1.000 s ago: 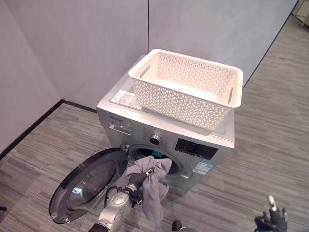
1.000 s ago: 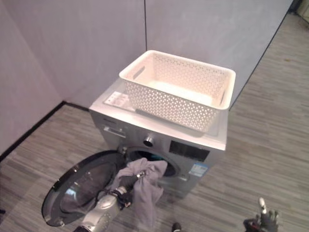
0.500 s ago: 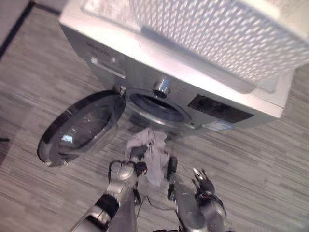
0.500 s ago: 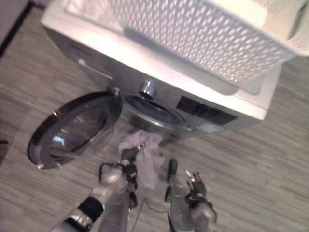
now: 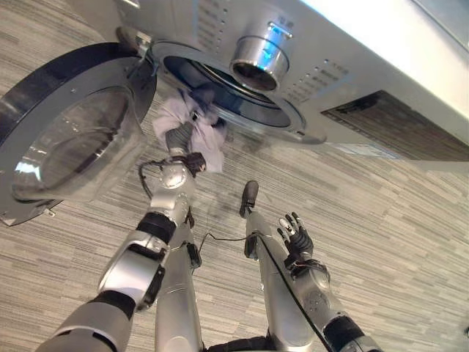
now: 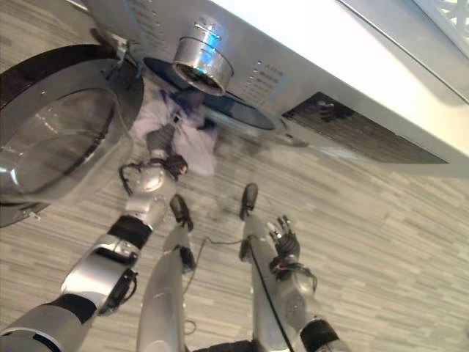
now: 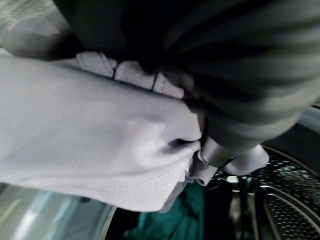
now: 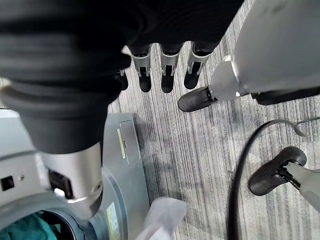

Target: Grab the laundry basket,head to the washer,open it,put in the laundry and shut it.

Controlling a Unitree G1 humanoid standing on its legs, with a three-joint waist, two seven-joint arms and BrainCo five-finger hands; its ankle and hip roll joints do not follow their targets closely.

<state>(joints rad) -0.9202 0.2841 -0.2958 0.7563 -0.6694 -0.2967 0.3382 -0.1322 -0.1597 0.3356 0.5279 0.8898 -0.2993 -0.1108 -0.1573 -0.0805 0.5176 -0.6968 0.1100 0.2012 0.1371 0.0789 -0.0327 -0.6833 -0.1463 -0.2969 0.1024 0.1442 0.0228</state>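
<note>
1. The left robot hand point(image 5: 181, 137) is wrapped in a pale grey cloth point(image 5: 173, 117) at the mouth of the washer point(image 5: 352, 66); its fingers are buried in the folds, so I cannot tell from the eye views how they sit; in the left wrist view the cloth point(image 7: 95, 145) bunches tight against the dark ribbed cover and the hand is grasping it.
2. The top of the washer is cut off by the upper edge of the eye views; a scrap of white lattice point(image 6: 453, 6) in the far upper corner is too small to identify for sure.
3. Inside the drum point(image 7: 280, 200), past the cloth, something teal point(image 7: 177, 210) lies in the dark; its form is unclear.
4. The floor point(image 5: 410, 220) is grey striped plank; the washer is silver with a shiny round knob point(image 5: 258, 60) and a dark panel point(image 5: 399, 128) on its front.
5. The round glass door point(image 5: 66, 132) stands swung wide on the robot's left side of the opening.
6. The left arm reaches down towards the opening, the cloth hanging over the lower rim point(image 5: 242, 110).
7. The right robot hand point(image 5: 297, 238) hangs low, well apart from the washer, fingers relaxed and released, grasping nothing; its own wrist view shows the straight dark tips point(image 8: 167, 75) above the floor.
</note>
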